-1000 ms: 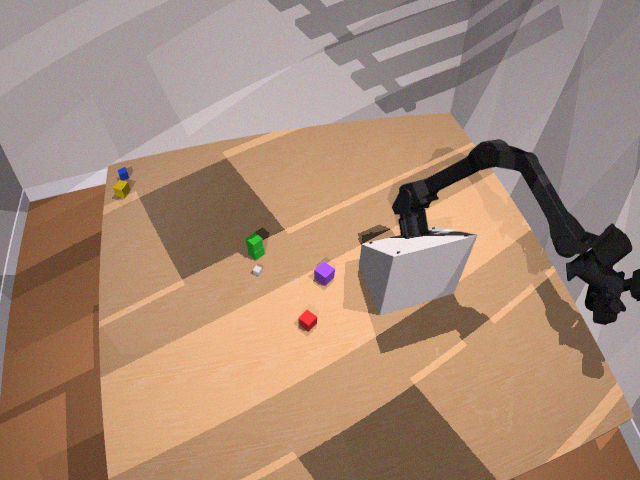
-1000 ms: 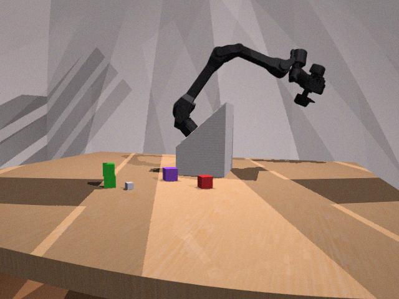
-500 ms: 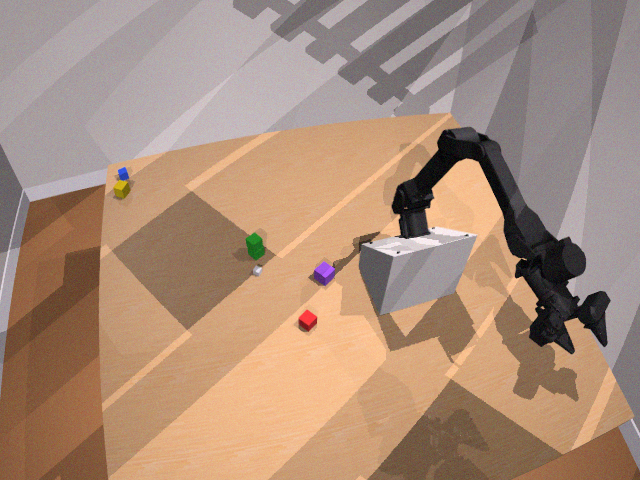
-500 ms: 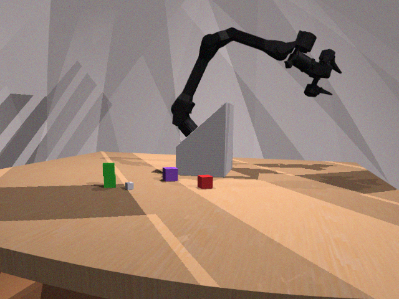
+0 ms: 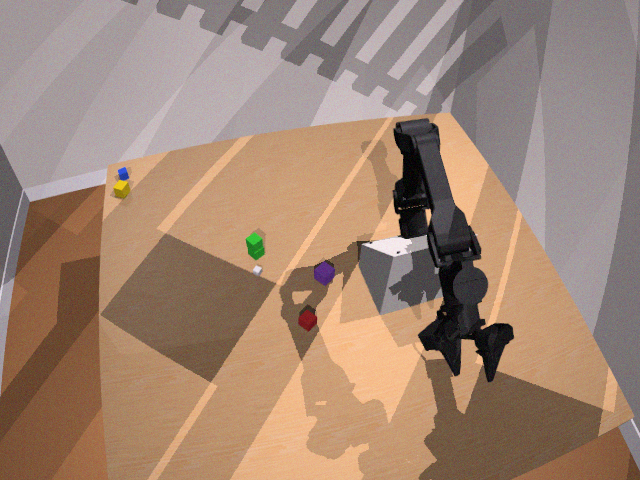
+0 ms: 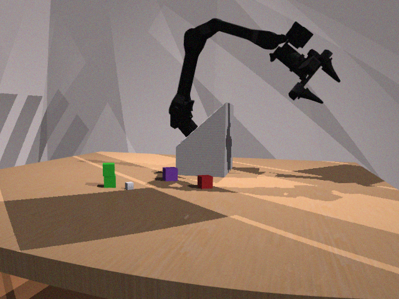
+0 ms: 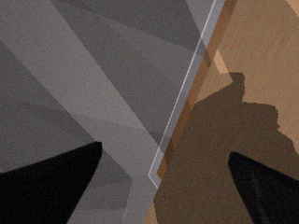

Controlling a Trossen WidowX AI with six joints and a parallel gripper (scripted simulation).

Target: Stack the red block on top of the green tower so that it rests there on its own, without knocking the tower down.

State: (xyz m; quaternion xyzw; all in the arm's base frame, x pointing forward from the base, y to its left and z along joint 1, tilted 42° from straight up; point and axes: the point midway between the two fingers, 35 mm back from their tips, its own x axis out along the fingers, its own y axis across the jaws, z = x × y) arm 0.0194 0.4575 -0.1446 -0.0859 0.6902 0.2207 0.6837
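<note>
Your pincer (image 6: 314, 81) is hanging wide open and empty, way above the counter (image 6: 257, 232); the red block (image 6: 204, 181) is sitting well below, beside the grey wedge (image 6: 206, 151).
</note>
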